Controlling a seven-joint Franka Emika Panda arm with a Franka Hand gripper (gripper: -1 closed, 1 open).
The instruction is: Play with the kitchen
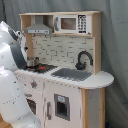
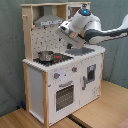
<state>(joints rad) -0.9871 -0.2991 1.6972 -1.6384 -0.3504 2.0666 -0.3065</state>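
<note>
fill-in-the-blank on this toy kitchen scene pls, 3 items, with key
1. The small metal pot stands on the ____.
2. In the first exterior view, the microwave sits above the black ____.
3. In the first exterior view, the hood hangs to the ____ of the microwave.

Missing words: hob; faucet; left

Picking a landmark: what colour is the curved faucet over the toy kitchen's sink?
Black. The curved faucet shows best in the first exterior view, above the grey sink.
</note>
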